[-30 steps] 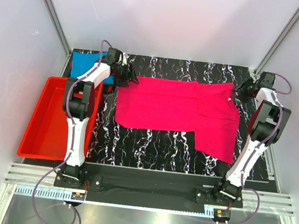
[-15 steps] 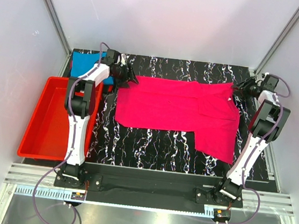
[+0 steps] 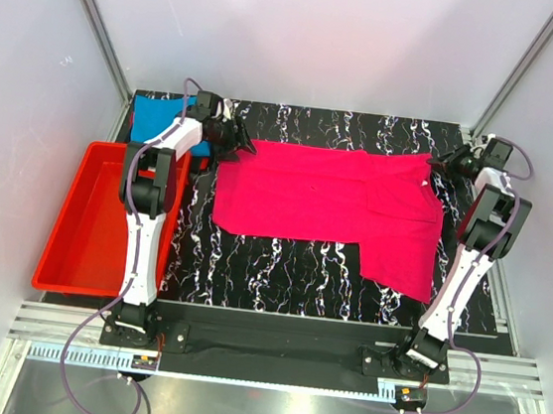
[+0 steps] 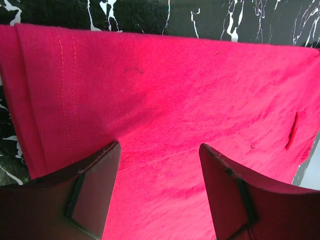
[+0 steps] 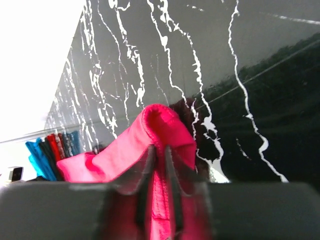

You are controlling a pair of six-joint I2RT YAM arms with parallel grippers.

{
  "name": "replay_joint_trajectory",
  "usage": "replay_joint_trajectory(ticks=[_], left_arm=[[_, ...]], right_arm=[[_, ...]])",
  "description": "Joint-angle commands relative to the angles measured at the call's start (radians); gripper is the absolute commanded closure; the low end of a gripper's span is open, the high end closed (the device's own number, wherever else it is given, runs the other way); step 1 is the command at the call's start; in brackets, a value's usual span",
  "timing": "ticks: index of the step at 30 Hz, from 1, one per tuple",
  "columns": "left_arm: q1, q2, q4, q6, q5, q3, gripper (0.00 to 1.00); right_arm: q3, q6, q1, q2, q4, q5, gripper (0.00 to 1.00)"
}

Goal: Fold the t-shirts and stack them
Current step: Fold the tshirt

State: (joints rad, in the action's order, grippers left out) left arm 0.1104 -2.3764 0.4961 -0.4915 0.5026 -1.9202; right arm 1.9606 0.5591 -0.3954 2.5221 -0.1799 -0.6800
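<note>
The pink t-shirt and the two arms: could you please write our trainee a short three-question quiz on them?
1. True or false: the right arm's fingers are shut on the pink t-shirt.
2. Where does the turquoise t-shirt lie? A in the red tray; B at the far left corner of the table; C on top of the pink t-shirt.
3. Fill in: the left arm's fingers, over the pink t-shirt, are ____.
Key: 1 true; 2 B; 3 open.
</note>
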Motion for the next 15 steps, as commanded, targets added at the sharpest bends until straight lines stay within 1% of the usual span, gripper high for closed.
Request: replay_joint_trajectory(ticks=[1,2,4,7,13,15], left_arm=[[-0.012,-0.029,-0.030,0.007,-0.013,-0.020,0.28],[-0.012,-0.030,-0.027,0.007,-0.016,-0.019,0.28],[-0.017,-0.033,0.001,0.013,-0.045,-0.026,0.28],[-0.025,-0.049,0.024,0.021,-0.058,-0.040,0.28],[-0.029,-0.072,0.015,0.001,-0.056,-0.057,0.28],[-0.029,-0.086,0.019,-0.001,-0.055,-0.080,0.28]], right_arm=[[0.028,0.008,-0.005,-0.008,0.013,0.026,0.89],[-0.001,0.013,-0.010,-0.016,0.026,0.036,0.96],[-0.028,0.027,-0.028,-0.040,0.060,0.065,1.00],[-0.069,0.027,-0.048,-0.065,0.097,0.108,1.00],[-0.016,-0.028,-0.057,-0.040,0.097,0.071,1.00],[0.012,-0.039,-0.059,-0.031,0.070,0.082,1.00]])
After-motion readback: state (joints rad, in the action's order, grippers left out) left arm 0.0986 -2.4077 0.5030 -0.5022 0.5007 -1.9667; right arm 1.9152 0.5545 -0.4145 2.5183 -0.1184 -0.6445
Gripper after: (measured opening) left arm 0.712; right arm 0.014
